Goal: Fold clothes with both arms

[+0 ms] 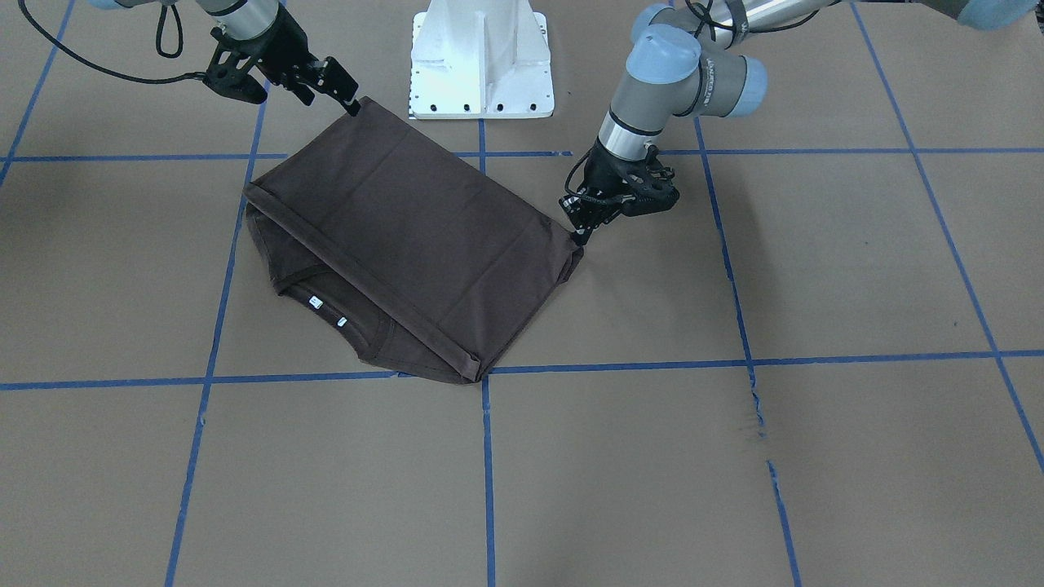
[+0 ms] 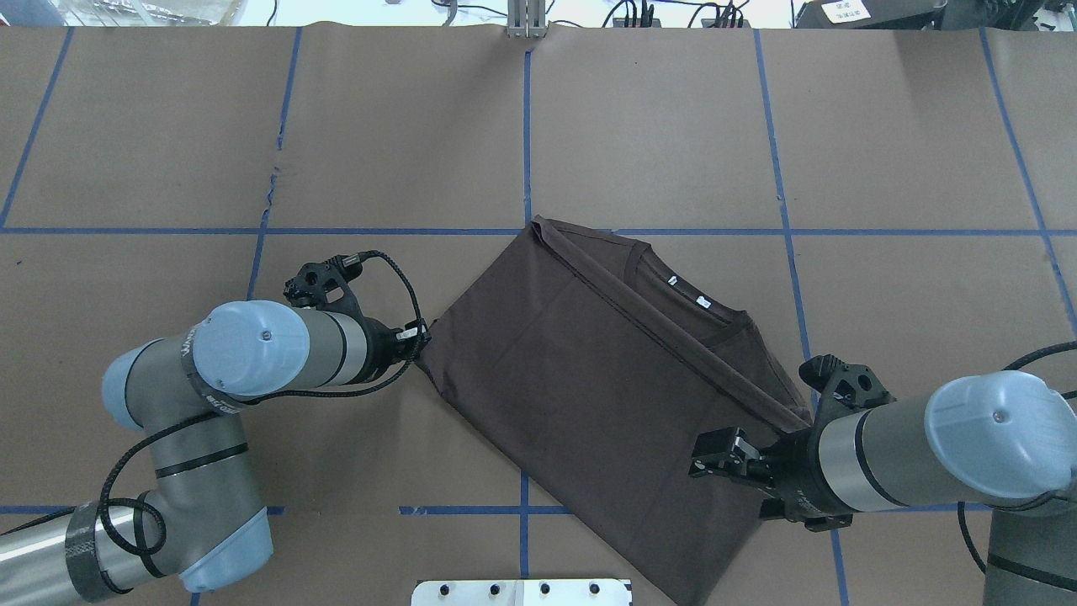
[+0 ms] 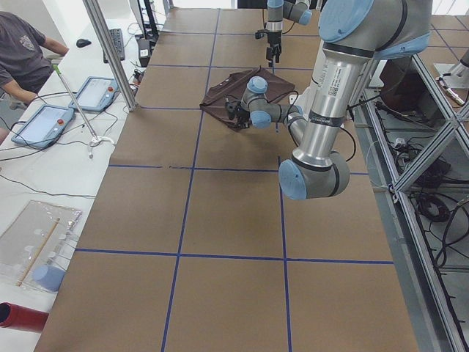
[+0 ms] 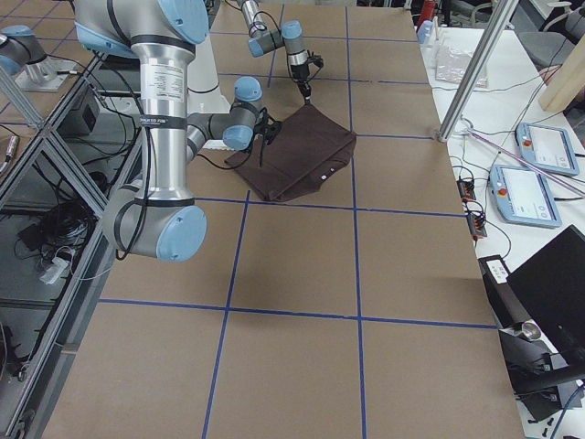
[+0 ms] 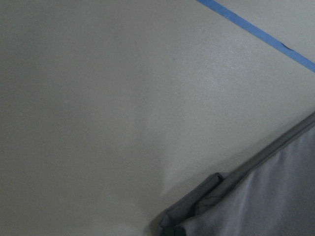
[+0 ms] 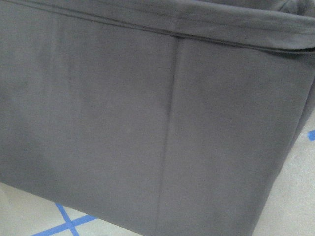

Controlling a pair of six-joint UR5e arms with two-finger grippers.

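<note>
The dark grey-brown T-shirt [image 1: 408, 220] lies folded flat on the brown table, with its collar and white tags [image 1: 326, 310] showing on the far side from the robot. My left gripper [image 1: 581, 232] is low at the shirt's left near corner [image 2: 425, 358] and looks pinched shut on it. The left wrist view shows that corner bunched up [image 5: 197, 206]. My right gripper [image 2: 698, 465] hovers above the shirt [image 2: 606, 396] near its right near corner. Its fingers look apart and hold nothing. The right wrist view looks down on the flat cloth [image 6: 147, 123].
The white pedestal base [image 1: 481, 73] stands just behind the shirt on the robot's side. Blue tape lines [image 1: 620, 367] grid the brown table cover. In the exterior left view an operator [image 3: 22, 51] and tablets [image 3: 44, 121] are at a side table beyond the table's far edge.
</note>
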